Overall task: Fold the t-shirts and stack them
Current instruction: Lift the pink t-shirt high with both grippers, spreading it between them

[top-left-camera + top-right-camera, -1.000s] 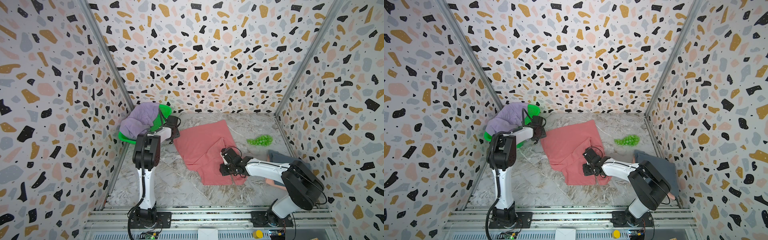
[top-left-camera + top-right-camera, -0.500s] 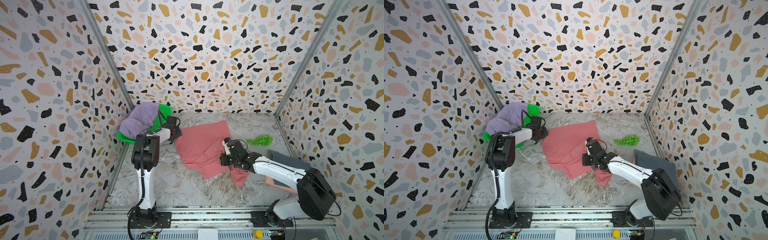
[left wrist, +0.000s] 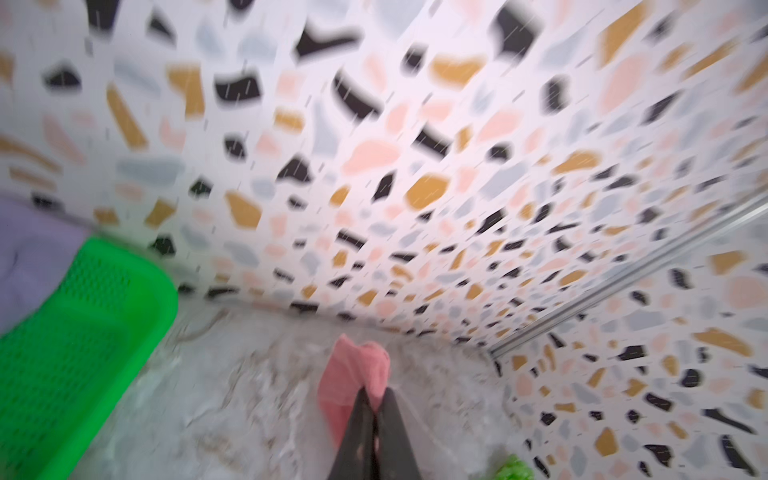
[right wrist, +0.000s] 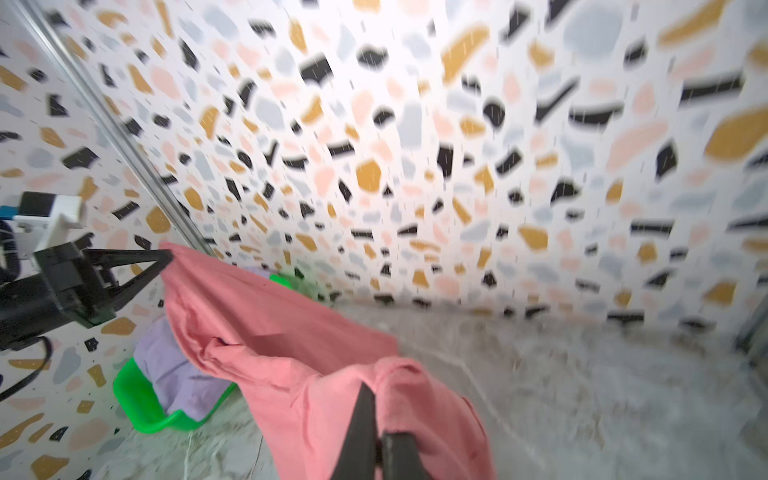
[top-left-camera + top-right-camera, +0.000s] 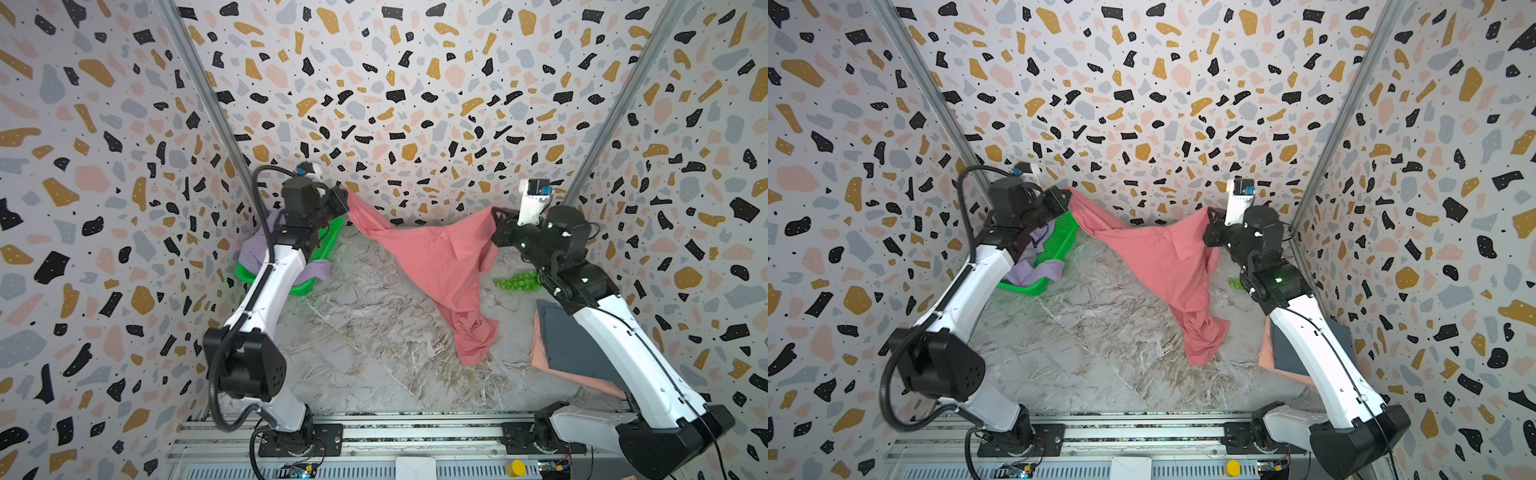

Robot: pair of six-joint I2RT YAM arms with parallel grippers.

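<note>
The coral-red t-shirt [image 5: 440, 266] hangs in the air between both arms, sagging toward the marble table [image 5: 353, 353] right of centre (its low end bunched). The green basket [image 5: 328, 243] sits far left with the lilac t-shirt [image 5: 257, 249] heaped in it. At the near right, the slate-grey t-shirt [image 5: 565, 340] lies folded on the pale peach t-shirt [image 5: 540, 359]. The left gripper [image 5: 344, 197] and the right gripper [image 5: 497, 216] each pinch an upper corner, fingers pressed onto the cloth.

The marbled tabletop [image 5: 374, 353] bears a green basket [image 5: 328, 243], green balls [image 5: 517, 282] and a peach t-shirt [image 5: 539, 349].
</note>
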